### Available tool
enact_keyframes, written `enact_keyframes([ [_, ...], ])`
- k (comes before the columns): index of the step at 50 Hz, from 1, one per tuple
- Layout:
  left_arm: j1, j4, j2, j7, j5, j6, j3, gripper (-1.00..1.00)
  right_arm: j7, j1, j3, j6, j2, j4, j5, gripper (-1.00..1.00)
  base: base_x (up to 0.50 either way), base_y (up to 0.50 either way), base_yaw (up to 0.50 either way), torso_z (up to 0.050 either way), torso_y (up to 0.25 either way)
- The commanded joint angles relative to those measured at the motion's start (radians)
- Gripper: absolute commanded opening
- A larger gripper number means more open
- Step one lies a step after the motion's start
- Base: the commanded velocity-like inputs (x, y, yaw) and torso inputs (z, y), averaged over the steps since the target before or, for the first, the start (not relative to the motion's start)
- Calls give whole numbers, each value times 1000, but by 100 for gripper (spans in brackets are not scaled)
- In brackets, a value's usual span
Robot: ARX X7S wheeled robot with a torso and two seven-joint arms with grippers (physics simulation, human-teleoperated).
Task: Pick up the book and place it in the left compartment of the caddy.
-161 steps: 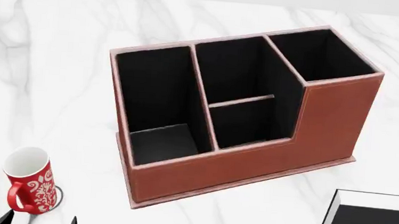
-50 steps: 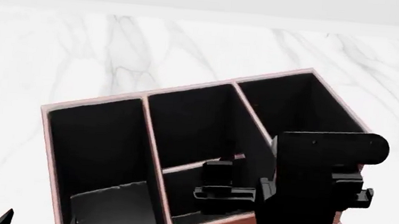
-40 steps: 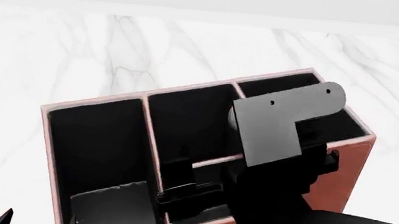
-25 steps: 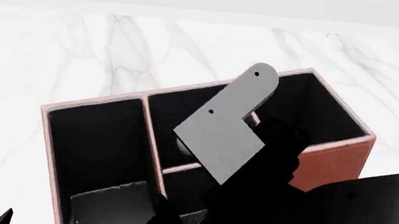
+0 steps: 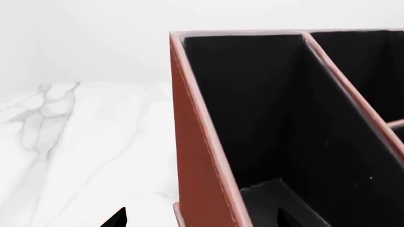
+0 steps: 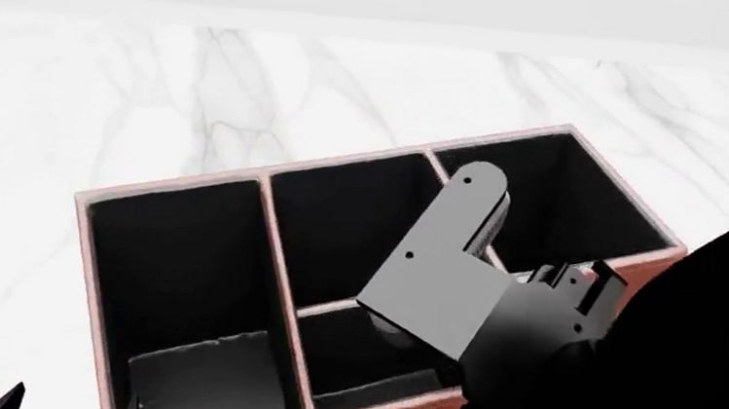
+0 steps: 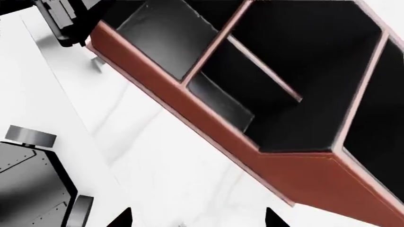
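Starting with the marble table (image 6: 112, 97) and, on it, the caddy (image 7: 208, 120), filling most of the head view. Seeing the left compartment (image 6: 183, 278) at the caddy's end lying bare down to its black floor, so nothing placed yet. Watching the right arm (image 6: 444, 269) hanging above the caddy's middle and small end bays, grey bracket uppermost. Finding the right gripper (image 7: 196, 220) out over the table just in front of the caddy's front wall, tips spread wide and nothing between them. Finding the left gripper (image 5: 200, 218) beside the caddy's left end wall, likewise spread and empty.

Not finding the book anywhere; no saying where it lies relative to the caddy. Judging the pick-up step as not yet done. Calling next for bringing the book into view, closing on it across its thickness, then lifting it clear over the caddy's rim and lowering into the wide end bay.
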Motion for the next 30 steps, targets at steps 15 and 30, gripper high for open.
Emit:
enact_keyframes([
  [15,-5,-16,-9,-14,-6,8,18,100,100,271,-401,-16,40,46,222,100,0,0,0,0,0],
  [30,-5,-20,-14,-23,-3,12,34,100,41,173,-527,-62,77,63,28,100,0,0,0,0,0],
])
